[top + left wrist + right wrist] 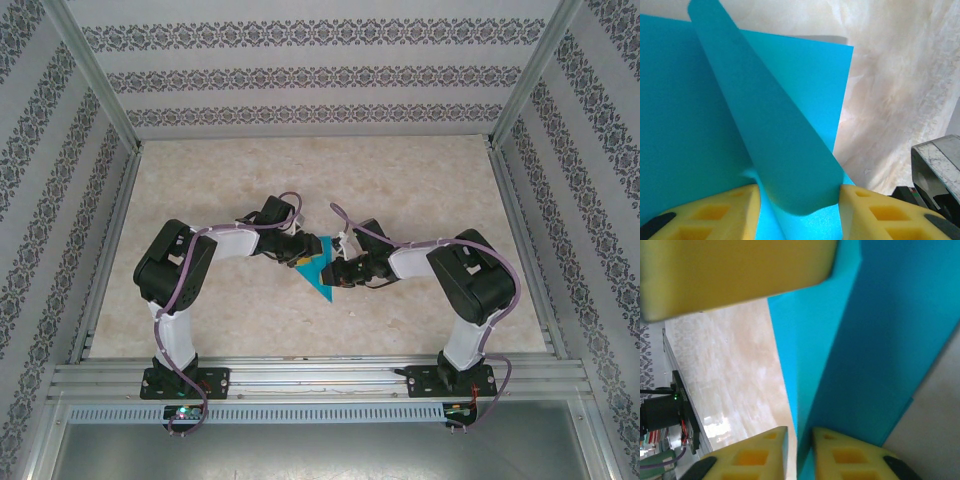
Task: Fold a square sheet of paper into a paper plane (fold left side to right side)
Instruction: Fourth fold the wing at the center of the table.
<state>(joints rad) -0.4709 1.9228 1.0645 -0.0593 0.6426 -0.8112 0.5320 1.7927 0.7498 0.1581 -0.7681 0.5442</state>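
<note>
At the centre of the tabletop (400, 180), the square sheet of paper (316, 275) lies part-folded. The left gripper (800, 200) half closes on its raised, curled flap. The right gripper (799, 440) narrowly straddles 1 edge, but whether it grips is unclear. Risk: if released uncreased, the flap springs back.

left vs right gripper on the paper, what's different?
The left gripper has its fingers wide apart; the right gripper leaves a narrow slit. A curled flap of the sheet of paper fills the left gap; only a thin edge sits in the right one. Both have yellow fingers.
</note>
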